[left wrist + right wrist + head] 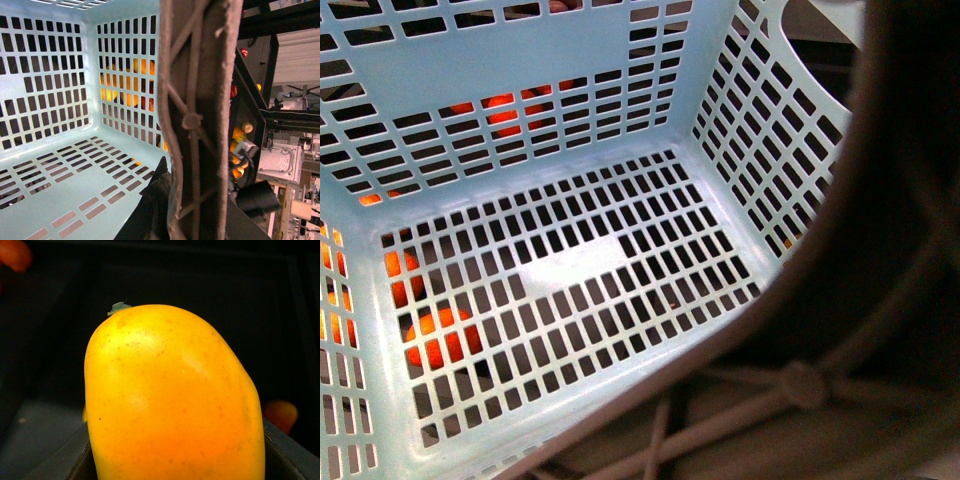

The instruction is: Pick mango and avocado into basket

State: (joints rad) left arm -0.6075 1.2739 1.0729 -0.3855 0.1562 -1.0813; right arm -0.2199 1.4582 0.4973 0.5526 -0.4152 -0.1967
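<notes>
The light turquoise basket (570, 270) fills the front view, lifted close to the camera; its slotted floor is empty. Its brown handle (880, 330) crosses the right side. In the left wrist view the basket (55, 165) and its handle (197, 115) fill the frame, and my left gripper (180, 210) is shut on the handle, with dark fingers (150, 200) showing on both sides of it. In the right wrist view my right gripper (175, 465) is shut on the yellow-orange mango (170, 400), which fills the frame between the dark fingers (65, 460). The avocado is out of view.
Orange fruits (440, 335) show through the basket's slots below and behind it. More orange fruit (125, 85) shows through the basket wall in the left wrist view. A dark bin (200, 285) with orange fruit (281, 415) lies behind the mango.
</notes>
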